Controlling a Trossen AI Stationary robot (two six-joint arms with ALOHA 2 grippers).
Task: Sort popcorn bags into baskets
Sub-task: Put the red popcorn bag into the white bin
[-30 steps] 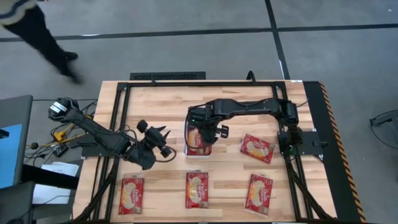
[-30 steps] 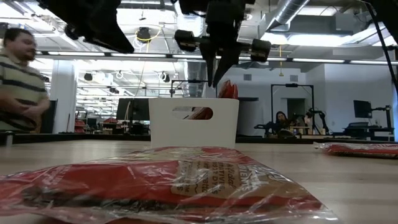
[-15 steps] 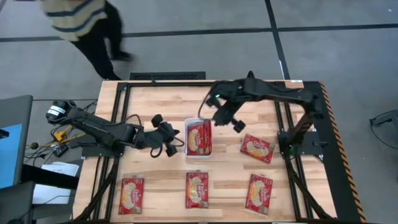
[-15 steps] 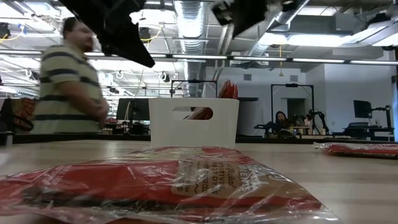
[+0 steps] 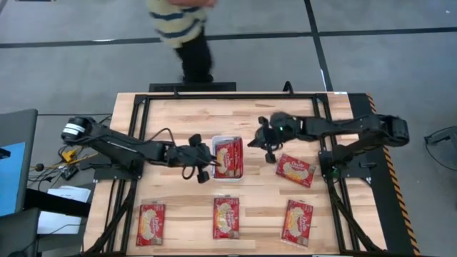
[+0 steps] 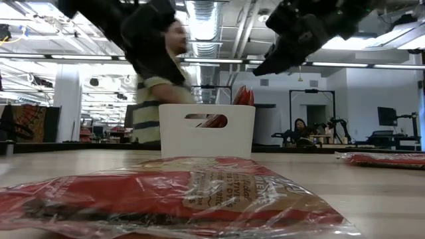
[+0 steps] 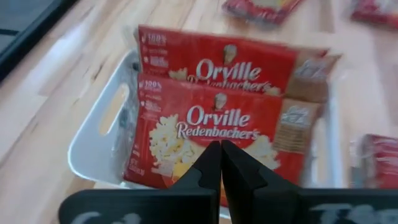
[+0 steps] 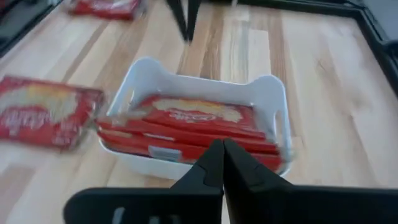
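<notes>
White basket (image 5: 227, 158) at mid-tabletop (image 5: 178, 118), holding upright popcorn bags (image 7: 217, 127), apparently several. Four more bags lie flat nearby. Left end effector (image 5: 205, 158) beside it, right end effector (image 5: 265, 140) apart; both clenched, empty.

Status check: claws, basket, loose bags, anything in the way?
Left claw shut, empty, beside basket. Right claw shut, empty, between basket and nearest loose bag. Basket holds bags on edge; four lie on table. Person at far edge.
</notes>
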